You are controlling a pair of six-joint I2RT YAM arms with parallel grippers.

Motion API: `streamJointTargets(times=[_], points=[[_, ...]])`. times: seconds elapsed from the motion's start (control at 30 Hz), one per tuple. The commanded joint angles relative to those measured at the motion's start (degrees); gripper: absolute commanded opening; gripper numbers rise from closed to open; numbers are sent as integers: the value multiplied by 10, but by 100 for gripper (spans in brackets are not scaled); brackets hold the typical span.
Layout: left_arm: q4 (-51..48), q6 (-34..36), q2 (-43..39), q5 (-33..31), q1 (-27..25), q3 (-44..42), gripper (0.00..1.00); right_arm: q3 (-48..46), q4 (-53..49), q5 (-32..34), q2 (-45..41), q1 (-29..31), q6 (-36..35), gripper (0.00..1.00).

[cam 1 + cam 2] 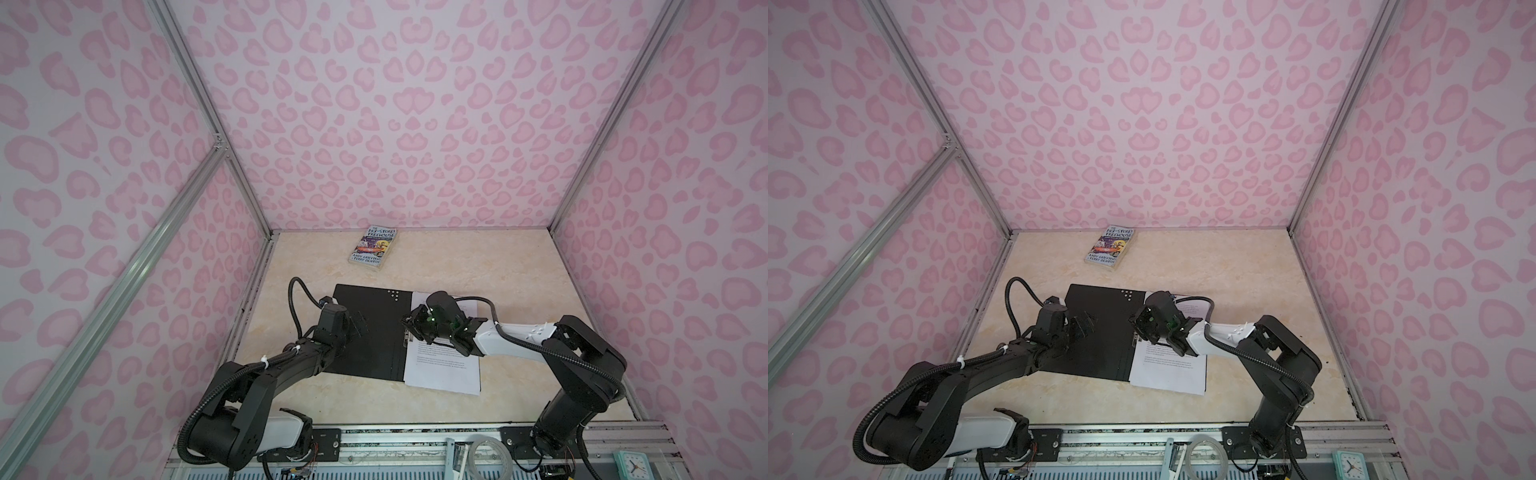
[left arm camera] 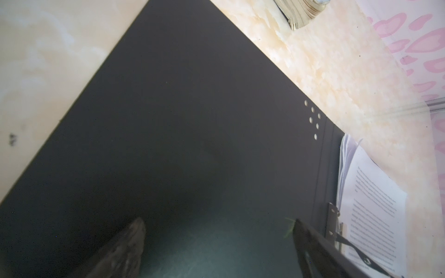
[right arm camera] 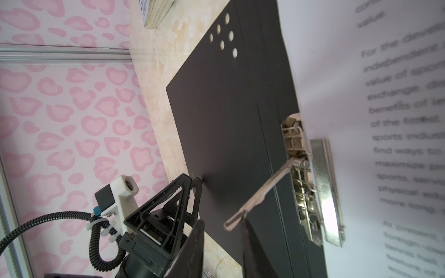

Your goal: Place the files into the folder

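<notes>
Left gripper, jaws wide, rests on the bare cover of the open folder. Right gripper, jaws part-closed, straddles the clip lever beside the files.

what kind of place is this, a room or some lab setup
Probably a robot test booth, not a home: pink heart-print wall panels in an aluminium frame enclose a marble-look tabletop, and a left arm and right arm are mounted on a metal rail at its front edge.

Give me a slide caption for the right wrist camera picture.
Right gripper straddles the raised clip lever of the open black folder, printed files lying inside.
</notes>
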Motion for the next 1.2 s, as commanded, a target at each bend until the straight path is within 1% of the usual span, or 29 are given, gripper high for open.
streamJointTargets(times=[0.0,0.17,0.43,0.7,0.97,1.07,1.17], points=[[-129,-17,6,29,1,-7,98,-10,29,-1,5,-1,18,26],[-129,-17,5,27,1,-7,98,-15,33,-6,8,-1,23,23],[-129,-17,7,26,1,-7,98,-35,63,-12,12,1,36,15],[-129,-16,8,23,1,-6,98,-55,85,-14,9,5,43,11],[-131,-17,9,22,1,-6,98,-86,129,-13,4,12,56,3],[-132,-17,8,23,1,-6,98,-102,146,-12,1,14,53,0],[-133,-16,1,25,1,-7,98,-110,155,-17,3,10,35,0]])
